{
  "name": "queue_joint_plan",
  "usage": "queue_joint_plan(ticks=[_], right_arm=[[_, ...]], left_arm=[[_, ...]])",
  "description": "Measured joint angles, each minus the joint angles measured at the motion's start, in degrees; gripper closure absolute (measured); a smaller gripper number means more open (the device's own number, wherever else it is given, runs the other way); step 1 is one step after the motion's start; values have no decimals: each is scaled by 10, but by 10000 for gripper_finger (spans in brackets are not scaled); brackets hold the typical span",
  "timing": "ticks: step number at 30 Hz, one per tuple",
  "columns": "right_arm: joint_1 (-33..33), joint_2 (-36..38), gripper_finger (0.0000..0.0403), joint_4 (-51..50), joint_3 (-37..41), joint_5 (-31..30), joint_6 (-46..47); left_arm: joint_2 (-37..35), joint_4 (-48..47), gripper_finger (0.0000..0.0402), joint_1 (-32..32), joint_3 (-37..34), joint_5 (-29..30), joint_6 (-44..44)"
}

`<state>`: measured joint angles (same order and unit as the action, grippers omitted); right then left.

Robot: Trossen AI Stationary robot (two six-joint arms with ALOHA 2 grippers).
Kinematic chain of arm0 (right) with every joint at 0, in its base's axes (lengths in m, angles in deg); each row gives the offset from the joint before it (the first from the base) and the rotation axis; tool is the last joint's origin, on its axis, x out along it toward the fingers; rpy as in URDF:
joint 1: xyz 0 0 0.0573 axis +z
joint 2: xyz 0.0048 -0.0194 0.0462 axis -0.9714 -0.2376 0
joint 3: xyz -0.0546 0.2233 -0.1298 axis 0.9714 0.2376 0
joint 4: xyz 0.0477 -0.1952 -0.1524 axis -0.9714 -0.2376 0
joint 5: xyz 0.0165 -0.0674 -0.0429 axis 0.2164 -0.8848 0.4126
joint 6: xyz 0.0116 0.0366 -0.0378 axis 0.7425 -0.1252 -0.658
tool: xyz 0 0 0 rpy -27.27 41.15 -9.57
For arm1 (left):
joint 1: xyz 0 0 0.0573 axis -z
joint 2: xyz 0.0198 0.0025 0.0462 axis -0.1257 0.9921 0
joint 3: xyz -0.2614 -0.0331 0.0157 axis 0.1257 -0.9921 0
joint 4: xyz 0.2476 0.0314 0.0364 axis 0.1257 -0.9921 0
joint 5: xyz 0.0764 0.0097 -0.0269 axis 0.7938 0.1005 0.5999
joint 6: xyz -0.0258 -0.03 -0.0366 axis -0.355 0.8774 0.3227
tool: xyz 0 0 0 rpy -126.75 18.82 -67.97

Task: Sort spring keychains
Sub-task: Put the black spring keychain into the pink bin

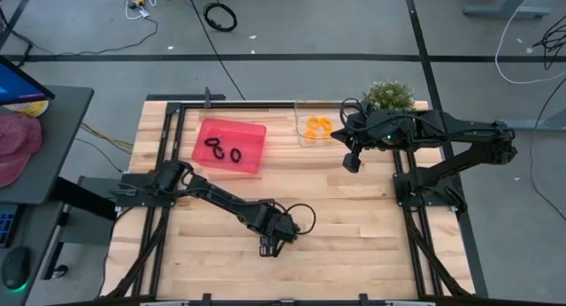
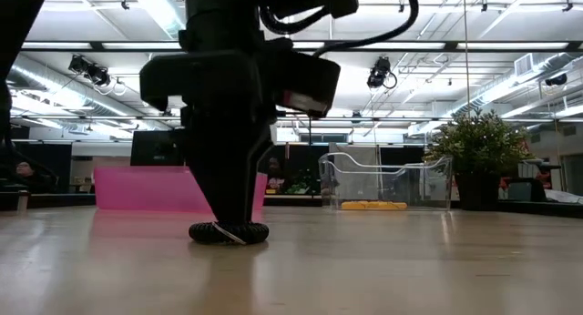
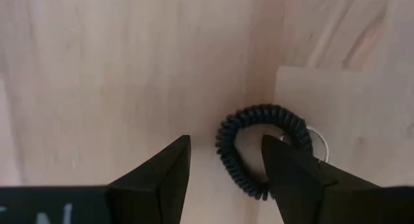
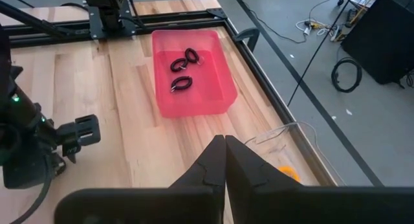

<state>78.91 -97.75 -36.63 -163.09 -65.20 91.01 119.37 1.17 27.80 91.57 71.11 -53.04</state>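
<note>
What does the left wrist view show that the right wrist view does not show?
Only the left wrist view shows a black coiled-cord keychain with a metal ring, lying on the wood between the left gripper's open fingers. Only the right wrist view shows the pink plastic tray with three black coiled keychains inside, and the right gripper with its fingers shut. Both show the wooden tabletop.

wooden table (image 1: 354, 226), pink tray (image 1: 232, 145), clear bin (image 1: 305, 129), potted plant (image 1: 390, 95), black spring keychain (image 3: 255, 146)
</note>
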Motion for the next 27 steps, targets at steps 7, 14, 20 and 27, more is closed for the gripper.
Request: queue_joint_plan(ticks=[7, 14, 20, 27], right_arm=[[0, 0, 395, -2, 0, 0, -4], [0, 0, 395, -2, 0, 0, -5], [0, 0, 395, -2, 0, 0, -5], [0, 0, 395, -2, 0, 0, -5]], left_arm=[[1, 5, 208, 2, 0, 7, 2], [1, 5, 276, 2, 0, 2, 3], [1, 5, 380, 1, 1, -13, 3], [-2, -20, 393, 1, 1, -16, 1]])
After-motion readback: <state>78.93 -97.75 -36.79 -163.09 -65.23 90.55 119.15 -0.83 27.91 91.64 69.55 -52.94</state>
